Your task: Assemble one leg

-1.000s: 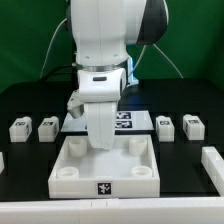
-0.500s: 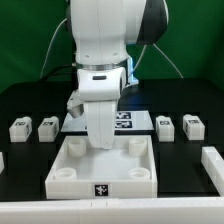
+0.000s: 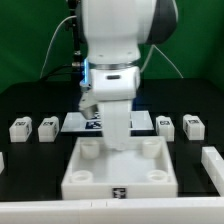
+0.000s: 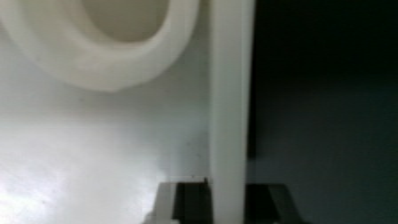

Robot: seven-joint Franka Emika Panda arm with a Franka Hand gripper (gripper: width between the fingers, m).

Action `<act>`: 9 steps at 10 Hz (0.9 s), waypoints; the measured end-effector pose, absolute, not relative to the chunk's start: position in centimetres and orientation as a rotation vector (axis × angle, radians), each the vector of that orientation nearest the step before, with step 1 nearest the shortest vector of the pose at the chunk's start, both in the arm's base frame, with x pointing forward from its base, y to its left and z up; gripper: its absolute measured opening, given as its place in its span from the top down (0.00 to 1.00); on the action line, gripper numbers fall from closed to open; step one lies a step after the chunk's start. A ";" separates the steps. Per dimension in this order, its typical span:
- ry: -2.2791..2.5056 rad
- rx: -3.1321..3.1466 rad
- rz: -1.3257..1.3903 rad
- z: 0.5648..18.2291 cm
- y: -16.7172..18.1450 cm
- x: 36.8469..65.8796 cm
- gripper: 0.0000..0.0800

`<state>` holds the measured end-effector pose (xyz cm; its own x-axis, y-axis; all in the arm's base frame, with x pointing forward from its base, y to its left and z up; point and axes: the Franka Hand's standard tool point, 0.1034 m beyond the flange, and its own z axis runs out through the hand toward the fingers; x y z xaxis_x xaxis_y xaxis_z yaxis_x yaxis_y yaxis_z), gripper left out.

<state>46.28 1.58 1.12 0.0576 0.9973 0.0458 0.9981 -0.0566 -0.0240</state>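
Observation:
Four legs, small white blocks with marker tags, stand on the black table: two on the exterior view's left and two on its right. The large white square tray with round corner sockets lies at the front middle. My gripper reaches down onto the tray's back wall. In the wrist view the gripper is shut on that thin upright wall, with a dark finger on either side. A round socket shows beside the wall.
The marker board lies behind the arm, partly hidden by it. A white part lies at the exterior view's right edge, and another at its left edge. Cables hang behind the arm.
The arm has shifted toward the exterior view's right. The tray has slid the same way with it. The four legs have not moved.

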 end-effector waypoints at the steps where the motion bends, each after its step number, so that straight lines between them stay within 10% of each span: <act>1: -2.134 -2.232 -0.035 1.1 2.3 46.8 0.93; 9: -2.137 -2.199 -0.070 0.9 6.8 49.6 0.93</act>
<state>49.62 6.79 0.86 0.0296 0.9960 0.0844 0.9994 -0.0279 -0.0219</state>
